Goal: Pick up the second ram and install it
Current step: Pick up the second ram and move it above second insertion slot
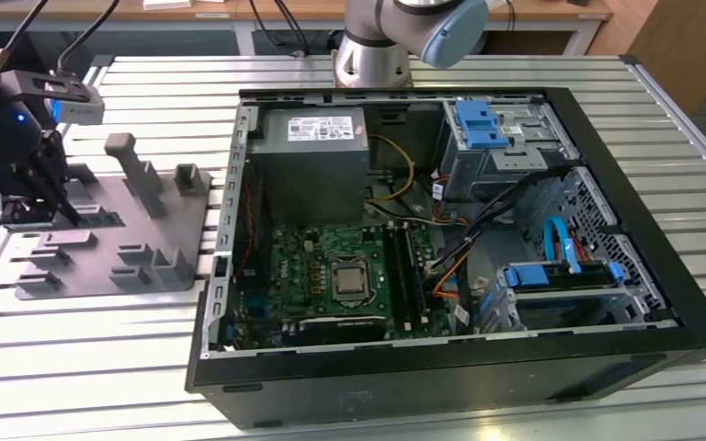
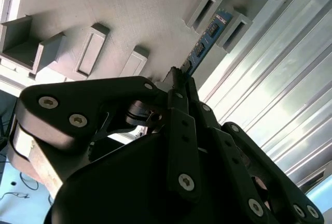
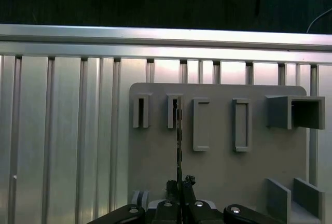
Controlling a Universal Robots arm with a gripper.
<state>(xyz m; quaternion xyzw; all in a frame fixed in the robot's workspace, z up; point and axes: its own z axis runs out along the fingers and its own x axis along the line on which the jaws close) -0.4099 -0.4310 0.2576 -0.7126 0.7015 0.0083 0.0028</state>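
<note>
The second ram (image 2: 210,37) is a thin blue-green stick, seen edge-on in the first wrist view (image 3: 179,141). My gripper (image 2: 179,76) is shut on its near end, fingers pressed to both flat sides. Its far end lies by a raised slot block of the grey holder (image 3: 218,167). I cannot tell whether the stick still rests in the holder. In the exterior view the gripper (image 1: 22,207) hangs over the holder (image 1: 144,230), at the exterior view's left of the open computer case (image 1: 647,312). The narrow black memory slots (image 1: 404,266) run beside the processor socket.
The holder carries several upright posts (image 1: 126,161) and slot blocks. A grey power-supply box (image 1: 313,138) and blue drive brackets (image 1: 482,124) sit inside the case, with loose cables (image 1: 500,211) across the middle. Ribbed metal table (image 1: 84,367) surrounds everything.
</note>
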